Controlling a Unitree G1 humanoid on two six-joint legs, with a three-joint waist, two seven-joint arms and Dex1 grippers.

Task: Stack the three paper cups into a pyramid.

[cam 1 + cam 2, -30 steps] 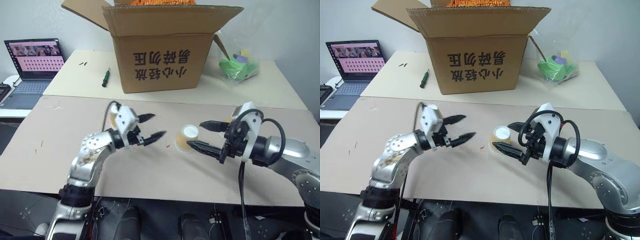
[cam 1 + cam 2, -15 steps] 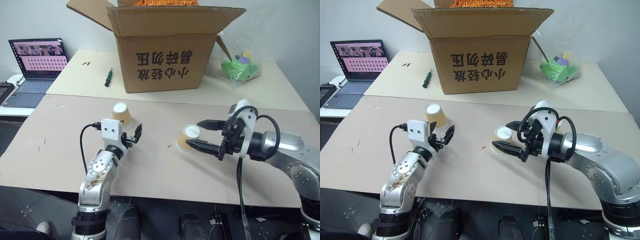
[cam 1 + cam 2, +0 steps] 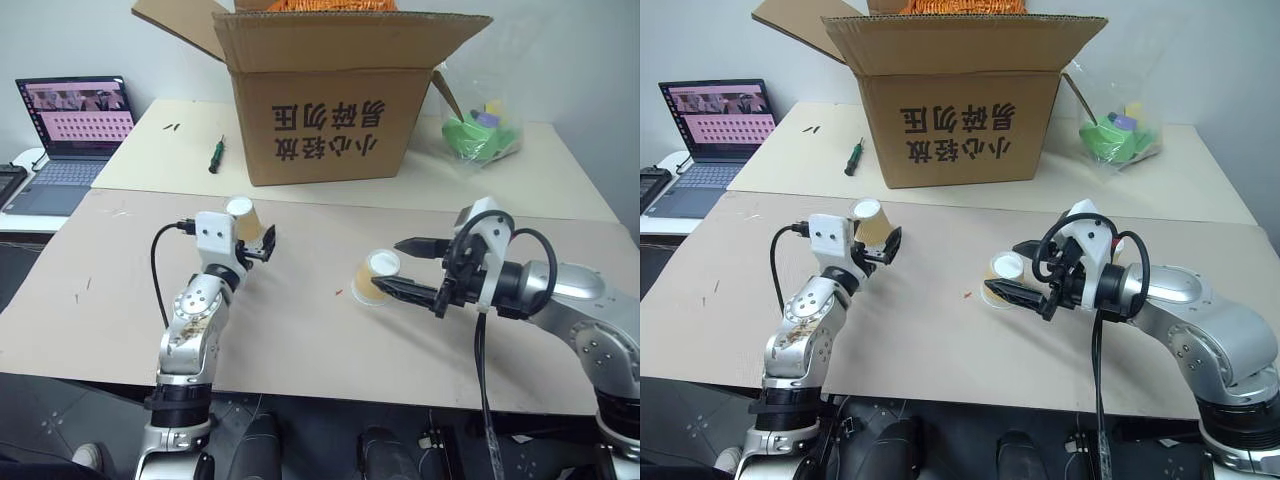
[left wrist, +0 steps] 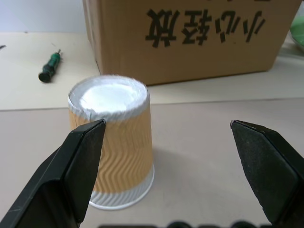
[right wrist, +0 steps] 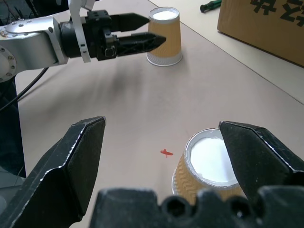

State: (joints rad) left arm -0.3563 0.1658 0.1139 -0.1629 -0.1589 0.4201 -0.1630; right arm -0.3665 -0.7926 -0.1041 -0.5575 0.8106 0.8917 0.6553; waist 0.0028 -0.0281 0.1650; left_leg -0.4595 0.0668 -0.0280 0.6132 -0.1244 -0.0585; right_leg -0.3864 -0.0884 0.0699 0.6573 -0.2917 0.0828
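Two paper cups stand upside down on the brown tabletop (image 3: 300, 330), white bases up; the third cup is hidden. The left cup (image 3: 243, 218) sits at the tips of my left gripper (image 3: 262, 243), which is open. In the left wrist view this cup (image 4: 118, 147) stands between the fingers, close against one finger (image 4: 78, 161), with a wide gap to the other. The middle cup (image 3: 375, 277) stands just beyond my open right gripper (image 3: 390, 265), beside its lower finger. The right wrist view shows that cup (image 5: 209, 164) near one fingertip, and the left gripper (image 5: 154, 29) at the far cup (image 5: 165, 35).
A large open cardboard box (image 3: 330, 100) stands behind the cups. A green-handled screwdriver (image 3: 213, 155) lies left of it and a bag of green things (image 3: 478, 130) to its right. A laptop (image 3: 70, 130) sits at the far left. A small red mark (image 5: 166, 152) is on the tabletop.
My left arm has swung from pointing right to pointing forward at the left cup, and its fingers have stayed open. The right arm and the middle cup have stayed put, but the left cup has moved slightly back.
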